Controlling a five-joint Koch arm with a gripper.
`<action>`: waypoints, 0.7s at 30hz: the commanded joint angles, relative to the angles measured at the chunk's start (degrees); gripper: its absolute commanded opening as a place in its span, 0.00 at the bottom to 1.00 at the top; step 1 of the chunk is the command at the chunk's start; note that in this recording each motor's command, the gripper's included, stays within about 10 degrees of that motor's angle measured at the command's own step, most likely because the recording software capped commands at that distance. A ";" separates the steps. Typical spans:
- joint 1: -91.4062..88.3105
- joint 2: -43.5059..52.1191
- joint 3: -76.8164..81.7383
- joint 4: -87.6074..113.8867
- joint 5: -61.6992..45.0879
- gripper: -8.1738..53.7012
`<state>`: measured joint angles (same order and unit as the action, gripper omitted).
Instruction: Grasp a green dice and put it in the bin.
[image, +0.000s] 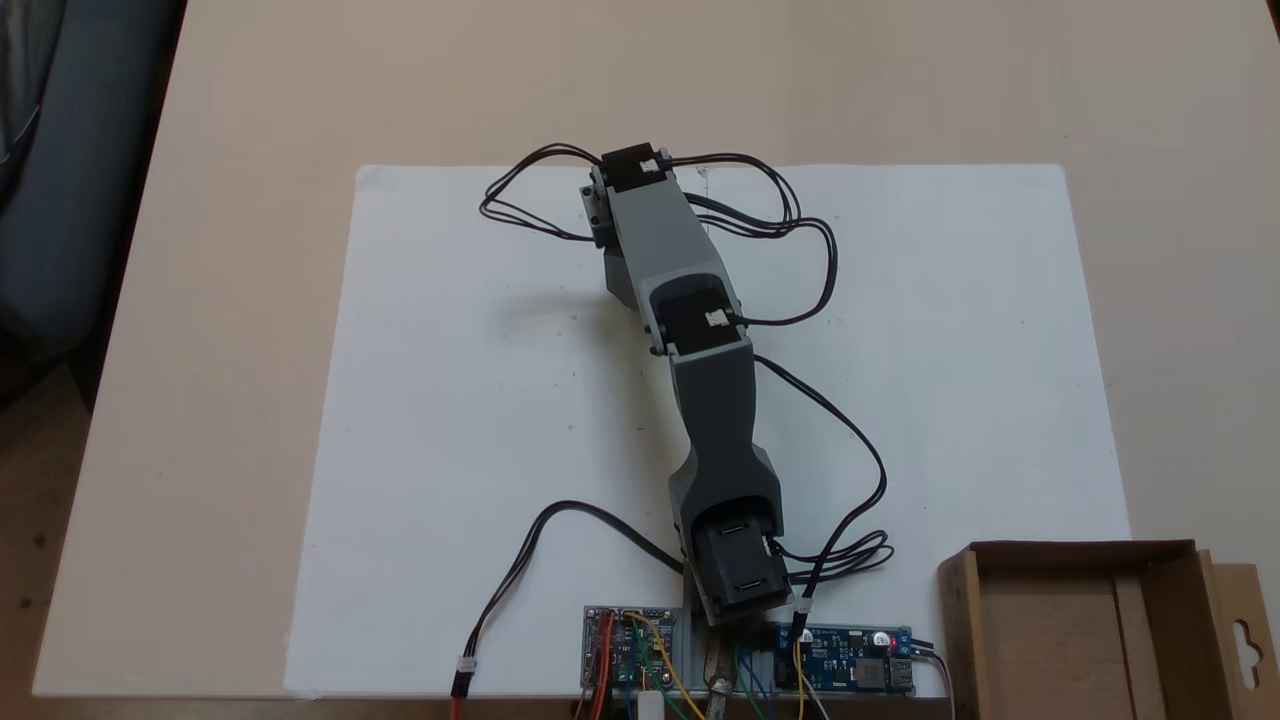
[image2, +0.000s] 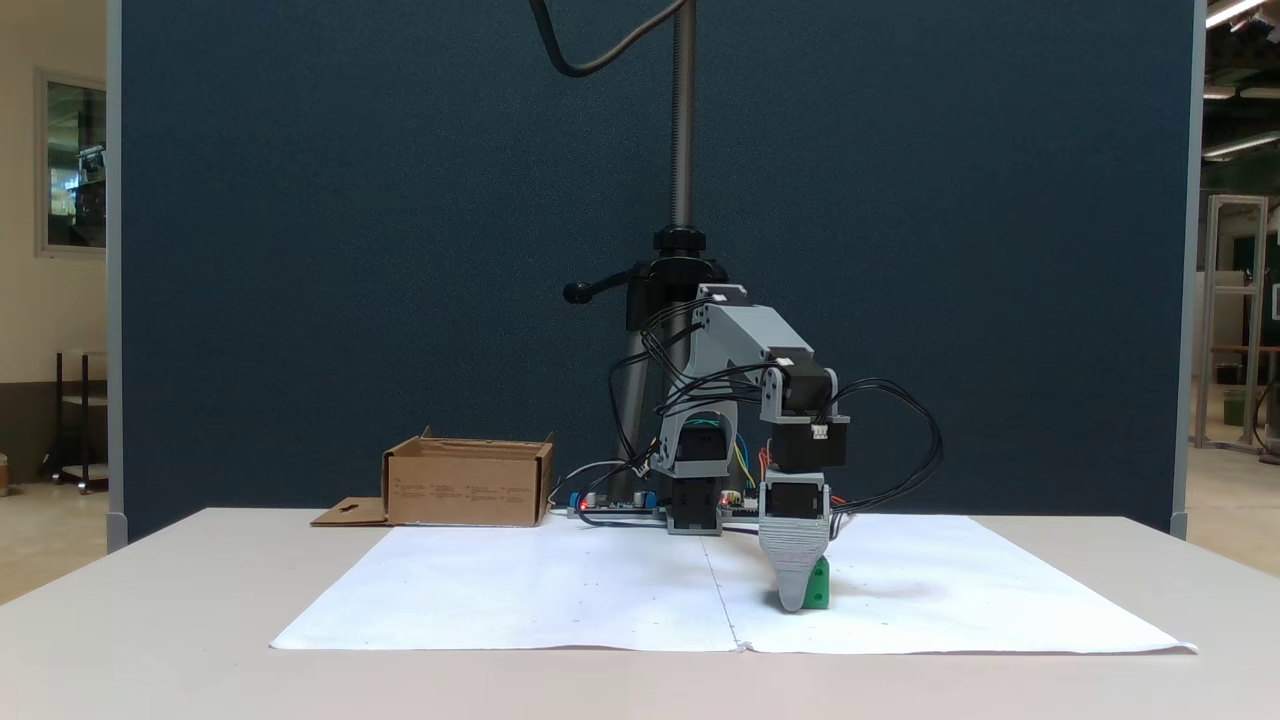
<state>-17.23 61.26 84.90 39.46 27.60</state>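
Observation:
In a fixed view from the front, the green dice (image2: 819, 587) rests on the white paper (image2: 560, 590), partly hidden behind the grey finger (image2: 795, 560) of my gripper (image2: 797, 600). The gripper points straight down with its tip at the paper. One broad jaw faces the camera and covers the other, so the gap is hidden. From above, the arm (image: 690, 340) stretches over the sheet and hides both gripper and dice. The bin (image: 1080, 552), a shallow brown cardboard box (image2: 465, 490), stands beside the arm's base with its hang-hole flap (image: 1245, 630) folded out.
The white paper (image: 450, 400) covers the middle of a beige table (image: 220, 300). Circuit boards (image: 630, 645) and loose black cables (image: 800, 230) sit around the arm's base. A camera stand pole (image2: 683, 120) rises behind the base, before a dark blue partition.

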 joint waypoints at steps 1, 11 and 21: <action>-0.88 0.44 0.44 -3.60 3.78 0.57; -2.20 0.44 0.44 -5.01 3.78 0.57; -2.64 0.44 0.35 -6.24 3.87 0.32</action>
<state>-18.37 61.35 84.99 37.79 27.60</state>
